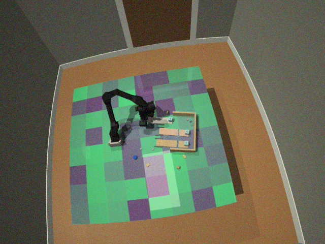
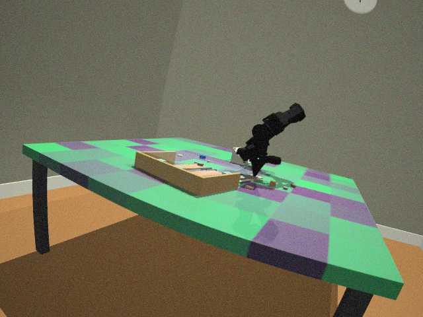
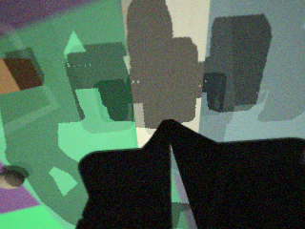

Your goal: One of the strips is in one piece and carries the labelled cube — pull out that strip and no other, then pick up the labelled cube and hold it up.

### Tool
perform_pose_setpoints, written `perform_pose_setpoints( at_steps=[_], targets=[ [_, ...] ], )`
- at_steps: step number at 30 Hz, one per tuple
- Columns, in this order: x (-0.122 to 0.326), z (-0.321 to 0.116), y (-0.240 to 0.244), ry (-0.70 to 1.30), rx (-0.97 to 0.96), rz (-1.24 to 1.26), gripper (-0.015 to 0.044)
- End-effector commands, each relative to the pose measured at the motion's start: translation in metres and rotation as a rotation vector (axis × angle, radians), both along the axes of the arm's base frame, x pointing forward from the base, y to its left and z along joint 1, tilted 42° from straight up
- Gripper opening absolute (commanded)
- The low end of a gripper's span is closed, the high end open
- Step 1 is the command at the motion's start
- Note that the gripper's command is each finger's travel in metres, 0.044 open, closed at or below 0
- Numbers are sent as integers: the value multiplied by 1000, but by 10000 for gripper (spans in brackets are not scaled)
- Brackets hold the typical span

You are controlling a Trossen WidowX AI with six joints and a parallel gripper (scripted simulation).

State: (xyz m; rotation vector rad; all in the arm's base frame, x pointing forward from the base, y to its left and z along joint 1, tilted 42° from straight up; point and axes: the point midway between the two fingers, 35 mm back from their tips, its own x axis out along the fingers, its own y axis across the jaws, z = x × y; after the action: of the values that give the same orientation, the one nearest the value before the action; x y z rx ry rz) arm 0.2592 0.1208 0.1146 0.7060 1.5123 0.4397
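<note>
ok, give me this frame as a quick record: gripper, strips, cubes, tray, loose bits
gripper: shut, tips pressed together, down on the near end of the pale strip
pale strip: one piece, sticks out of the tray's open side, a cube on its far end
middle strip: split by a gap, cube on the far piece
front strip: split by a gap, cube on the far piece
tray: wooden, three walls, open toward the arm
loose bits: blue disc, small tan blocks on the table
cube labels: too small to read
</note>
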Motion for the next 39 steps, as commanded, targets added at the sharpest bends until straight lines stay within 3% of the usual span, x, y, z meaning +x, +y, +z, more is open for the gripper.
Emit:
perform_pose_setpoints(
  at_steps=[1,26,31,35,39],
  targets=[
    [-11,-4,4,21,1,10,0],
    [-42,0,8,23,1,10,0],
    [-34,32,-20,22,-2,9,0],
    [-34,34,-22,23,-1,10,0],
    [-15,32,-24,105,2,-84,105]
  ],
)
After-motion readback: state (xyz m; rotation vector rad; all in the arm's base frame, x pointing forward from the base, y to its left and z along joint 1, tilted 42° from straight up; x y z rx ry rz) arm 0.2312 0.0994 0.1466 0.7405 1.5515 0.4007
